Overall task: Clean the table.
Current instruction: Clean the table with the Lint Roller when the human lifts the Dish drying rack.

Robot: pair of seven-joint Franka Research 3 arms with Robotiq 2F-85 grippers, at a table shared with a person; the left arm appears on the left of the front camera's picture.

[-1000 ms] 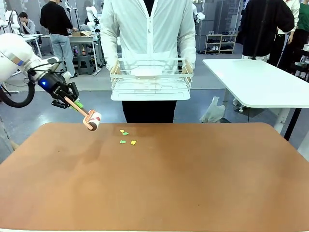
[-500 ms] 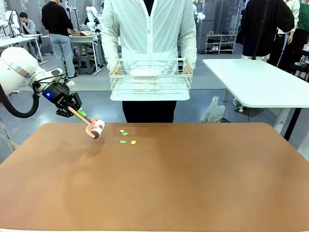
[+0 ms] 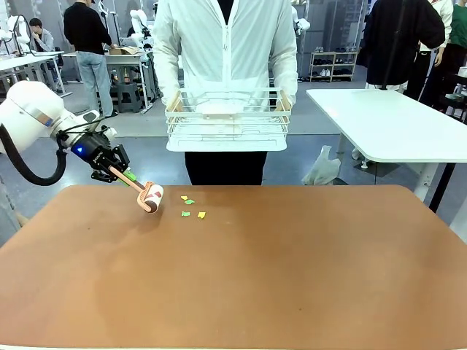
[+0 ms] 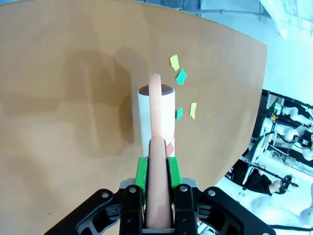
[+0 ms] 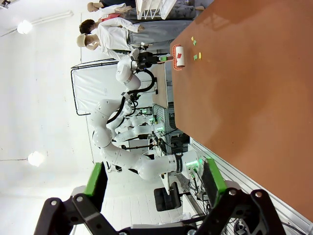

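My left gripper (image 3: 119,173) is shut on the peach handle of a lint roller (image 3: 152,197). Its white head, with red bits stuck to it, is low over the far left of the reddish-brown table (image 3: 241,277). Whether the head touches the top I cannot tell. Several green and yellow paper scraps (image 3: 191,211) lie just right of the head. In the left wrist view the gripper (image 4: 157,176) clamps the handle between green pads (image 4: 142,172), and the roller (image 4: 156,115) points toward the scraps (image 4: 181,76). My right gripper (image 5: 154,181) is open, well away from the table (image 5: 244,98).
A person stands at the far edge holding a white wire basket (image 3: 228,117) at waist height. A white rectangular table (image 3: 394,120) stands at the back right. Other people and workbenches are farther off at the back left.
My left gripper has moved right and down with the roller. The roller head is now lower and closer to the scraps. The scraps and the basket have not moved.
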